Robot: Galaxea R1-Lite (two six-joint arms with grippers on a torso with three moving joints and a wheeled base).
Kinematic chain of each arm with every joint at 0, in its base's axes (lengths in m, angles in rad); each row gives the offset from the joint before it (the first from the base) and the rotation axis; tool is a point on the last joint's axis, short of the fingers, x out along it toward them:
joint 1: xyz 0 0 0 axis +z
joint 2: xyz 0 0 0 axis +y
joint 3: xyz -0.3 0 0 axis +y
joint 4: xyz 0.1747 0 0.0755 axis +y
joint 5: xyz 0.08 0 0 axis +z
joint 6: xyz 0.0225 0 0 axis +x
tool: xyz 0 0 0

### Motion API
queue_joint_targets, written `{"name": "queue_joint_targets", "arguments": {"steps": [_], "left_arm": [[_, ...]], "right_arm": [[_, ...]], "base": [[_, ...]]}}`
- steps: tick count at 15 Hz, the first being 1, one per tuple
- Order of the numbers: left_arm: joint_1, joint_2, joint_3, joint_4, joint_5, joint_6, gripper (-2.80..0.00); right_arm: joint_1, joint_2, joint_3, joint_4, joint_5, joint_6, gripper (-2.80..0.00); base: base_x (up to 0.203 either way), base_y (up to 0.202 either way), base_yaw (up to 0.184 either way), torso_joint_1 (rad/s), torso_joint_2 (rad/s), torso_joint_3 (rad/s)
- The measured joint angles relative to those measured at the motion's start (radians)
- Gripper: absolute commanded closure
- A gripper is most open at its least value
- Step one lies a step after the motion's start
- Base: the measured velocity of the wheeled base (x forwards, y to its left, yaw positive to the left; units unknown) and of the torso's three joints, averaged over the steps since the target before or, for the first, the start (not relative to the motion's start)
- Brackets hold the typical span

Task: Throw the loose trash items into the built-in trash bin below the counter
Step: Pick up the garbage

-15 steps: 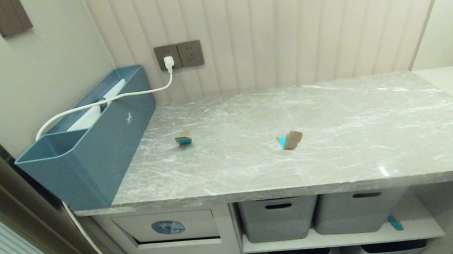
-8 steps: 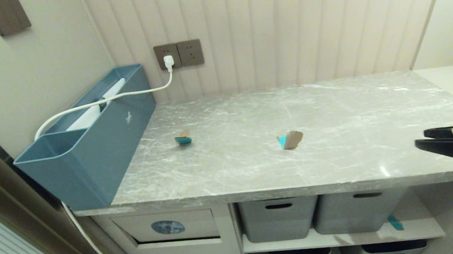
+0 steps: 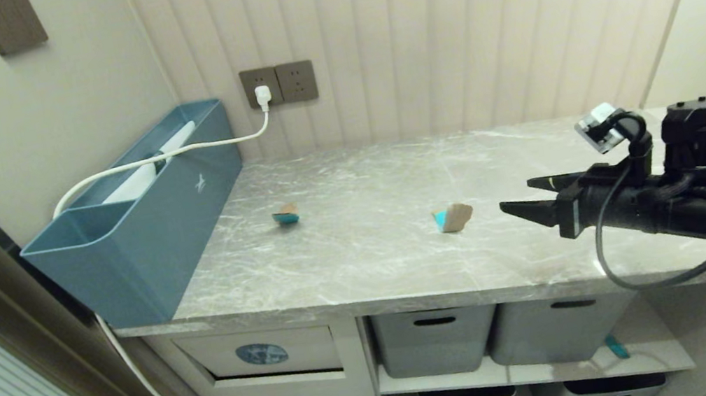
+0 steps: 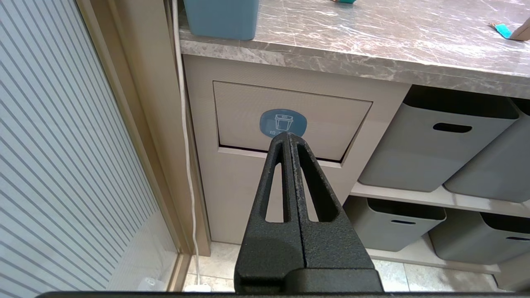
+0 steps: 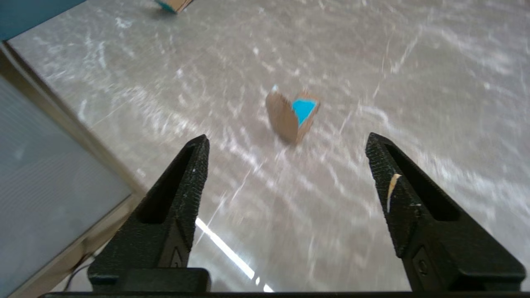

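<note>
Brown-and-teal cardboard scrap lies mid-counter, at nine o'clock from the right gripper, whose jaws stand wide and empty, near it but apart. A second scrap sits farther at nine o'clock, bare marble between them. The built-in trash bin sits under the counter's front edge, at its left end; the left gripper, pinched together, points at it.
</note>
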Motion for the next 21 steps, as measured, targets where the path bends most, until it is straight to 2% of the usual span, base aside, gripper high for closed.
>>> {"name": "queue_joint_targets", "arguments": {"steps": [2, 3, 11, 18, 19, 21], "left_arm": [[0.000, 0.000, 0.000, 0.000, 0.000, 0.000, 0.00], [0.000, 0.000, 0.000, 0.000, 0.000, 0.000, 0.00], [0.001, 0.000, 0.000, 0.000, 0.000, 0.000, 0.00], [0.000, 0.000, 0.000, 0.000, 0.000, 0.000, 0.00], [0.000, 0.000, 0.000, 0.000, 0.000, 0.000, 0.00], [0.000, 0.000, 0.000, 0.000, 0.000, 0.000, 0.00]], "right_arm": [[0.009, 0.108, -0.051, -0.105, 0.001, -0.012, -2.80], [0.011, 0.155, -0.085, -0.117, 0.002, -0.021, -2.80], [0.082, 0.347, -0.255, -0.121, 0.003, -0.031, -2.80], [0.094, 0.419, -0.297, -0.114, -0.003, -0.028, -2.80], [0.093, 0.423, -0.302, -0.114, -0.009, -0.027, 0.00], [0.091, 0.428, -0.318, -0.117, -0.025, -0.029, 0.00]], "base": [[0.000, 0.000, 0.000, 0.000, 0.00, 0.000], [0.000, 0.000, 0.000, 0.000, 0.00, 0.000], [0.000, 0.000, 0.000, 0.000, 0.00, 0.000], [0.000, 0.000, 0.000, 0.000, 0.00, 0.000], [0.000, 0.000, 0.000, 0.000, 0.00, 0.000], [0.000, 0.000, 0.000, 0.000, 0.00, 0.000]]}}
